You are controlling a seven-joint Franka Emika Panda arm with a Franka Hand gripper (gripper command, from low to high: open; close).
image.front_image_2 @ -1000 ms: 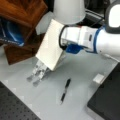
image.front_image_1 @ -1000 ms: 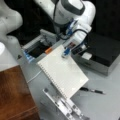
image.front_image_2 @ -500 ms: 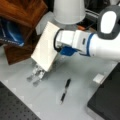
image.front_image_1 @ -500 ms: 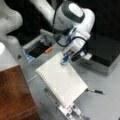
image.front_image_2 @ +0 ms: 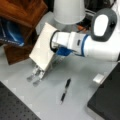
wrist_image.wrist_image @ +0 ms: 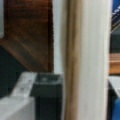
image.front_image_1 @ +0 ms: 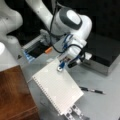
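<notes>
Grey tabletop point(image.front_image_1: 105, 105) carries a black pen point(image.front_image_2: 65, 90), a wooden block point(image.front_image_1: 15, 95) and a dark box point(image.front_image_1: 110, 52); gripper point(image.front_image_2: 35, 76) clamped on a spiral notepad point(image.front_image_1: 58, 87), held tilted well above the surface, fingertips poking past its lower edge. Judgement: keep the clamp firm and the pad level; steer wide of the pen.

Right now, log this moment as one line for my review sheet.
hand: shut on notebook | notebook: tilted, lifted off table | pen: lying on table, apart from notebook
</notes>
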